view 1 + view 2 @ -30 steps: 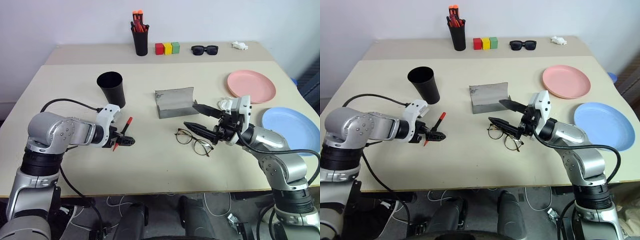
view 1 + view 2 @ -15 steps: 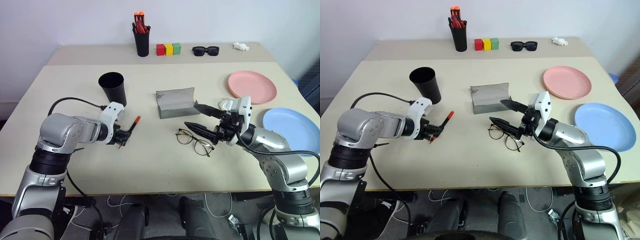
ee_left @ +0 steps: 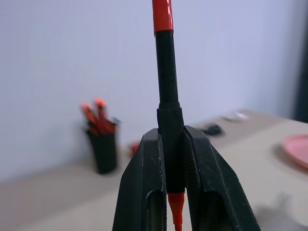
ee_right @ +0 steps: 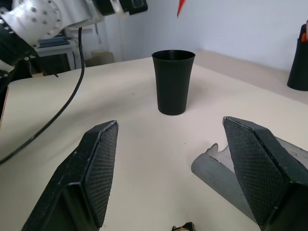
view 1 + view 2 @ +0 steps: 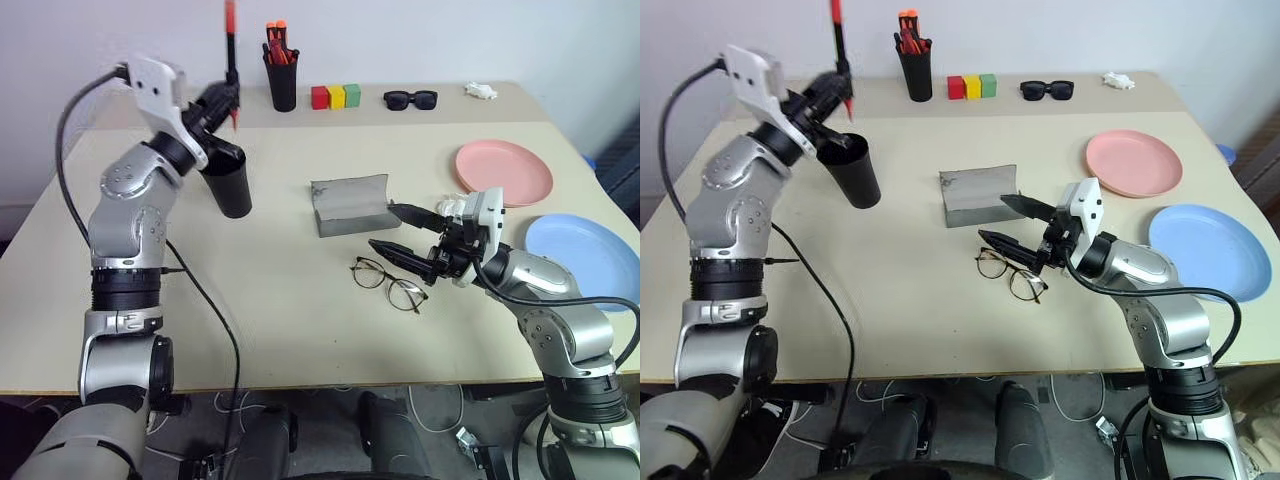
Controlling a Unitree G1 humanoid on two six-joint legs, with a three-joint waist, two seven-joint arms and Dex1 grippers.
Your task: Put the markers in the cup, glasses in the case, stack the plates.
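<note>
Red marker [image 5: 230, 25]: pinched upright between the two fingers of my left hand [image 5: 222, 103], red end up, a short red tip poking out below the fingers [image 3: 144, 187]. The hand is raised above the surface, just over the open mouth of the black cup [image 5: 229, 180]. The marker's lower tip is above the rim, not inside.

Black cup: standing upright on the surface [image 5: 200, 300], left of the grey case [image 5: 349, 204].

Grey case: lying open near the middle of the surface, hinge side away from me.

Wire-frame glasses [image 5: 388, 283]: flat on the surface just in front of the case, lenses toward me. My right hand [image 5: 395, 232] hovers just above and beside them, fingers spread wide, nothing between them; I cannot tell whether the lower finger touches the frame.

Plates: pink plate [image 5: 503, 172] and blue plate [image 5: 583, 247] lie apart on the right side of the surface, not stacked.

Along the far edge: a pen cup [image 5: 281, 80] with orange-red pens, three coloured blocks [image 5: 334, 96], black sunglasses [image 5: 409, 99], a small white thing [image 5: 480, 92].
</note>
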